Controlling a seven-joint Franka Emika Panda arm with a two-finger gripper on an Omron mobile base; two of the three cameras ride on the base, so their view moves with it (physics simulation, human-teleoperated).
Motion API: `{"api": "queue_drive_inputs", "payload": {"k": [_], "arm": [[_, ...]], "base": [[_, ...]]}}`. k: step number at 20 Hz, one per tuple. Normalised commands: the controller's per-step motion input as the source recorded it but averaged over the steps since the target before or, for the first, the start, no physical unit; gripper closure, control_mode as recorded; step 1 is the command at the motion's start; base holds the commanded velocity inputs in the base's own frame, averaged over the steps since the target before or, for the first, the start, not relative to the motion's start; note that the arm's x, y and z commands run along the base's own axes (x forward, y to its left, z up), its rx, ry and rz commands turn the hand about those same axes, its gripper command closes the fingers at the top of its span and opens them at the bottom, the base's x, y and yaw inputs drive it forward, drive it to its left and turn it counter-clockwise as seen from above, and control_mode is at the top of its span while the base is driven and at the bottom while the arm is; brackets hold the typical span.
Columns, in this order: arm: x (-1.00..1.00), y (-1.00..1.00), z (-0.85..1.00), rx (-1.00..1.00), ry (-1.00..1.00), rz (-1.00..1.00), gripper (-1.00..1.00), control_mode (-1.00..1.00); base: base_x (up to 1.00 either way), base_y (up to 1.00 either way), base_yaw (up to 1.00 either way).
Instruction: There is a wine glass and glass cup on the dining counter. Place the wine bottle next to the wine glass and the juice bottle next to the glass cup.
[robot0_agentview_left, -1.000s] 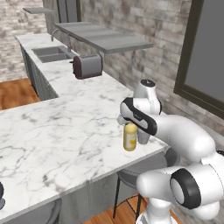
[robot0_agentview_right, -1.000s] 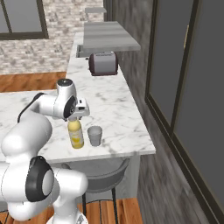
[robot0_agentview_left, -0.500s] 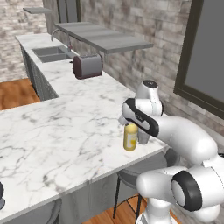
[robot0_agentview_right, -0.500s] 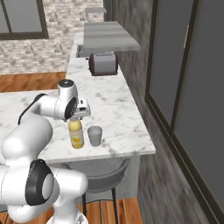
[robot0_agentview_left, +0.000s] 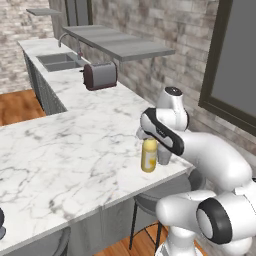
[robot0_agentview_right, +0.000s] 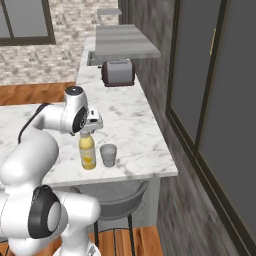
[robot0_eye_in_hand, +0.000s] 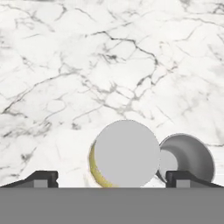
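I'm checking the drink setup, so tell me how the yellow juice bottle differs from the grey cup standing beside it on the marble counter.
The juice bottle is yellow with a pale cap; the glass cup is plain grey. The juice bottle stands taller than the glass cup. The juice bottle is closed by its cap, while the glass cup is open on top, as the hand view shows. Both stand upright, side by side, near the edge of the dining counter, under the hand.

Bare dining counter (robot0_agentview_left: 65, 155) is left open beyond the juice bottle (robot0_agentview_right: 87, 152); passage on one side is blocked by the glass cup (robot0_agentview_right: 108, 155) just beside it.
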Motion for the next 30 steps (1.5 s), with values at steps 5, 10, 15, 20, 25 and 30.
{"api": "queue_drive_inputs", "payload": {"k": [5,10,15,20,25,30], "arm": [[-0.13,0.00,0.32,0.00,0.00,0.00,-1.00,-1.00],[-0.42,0.00,0.19,0.00,0.00,0.00,-1.00,-1.00],[-0.51,0.00,0.11,0.00,-0.03,0.00,-1.00,-1.00],[-0.50,0.00,0.10,0.00,0.00,-0.04,-1.00,-1.00],[-0.56,0.00,0.03,0.00,0.00,-0.10,-1.00,-1.00],[-0.60,0.00,-0.04,0.00,-0.01,-0.17,-1.00,-1.00]], "base": [[0.00,0.00,0.00],[0.00,0.00,0.00],[0.00,0.00,0.00],[0.00,0.00,0.00],[0.00,0.00,0.00],[0.00,0.00,0.00]]}}
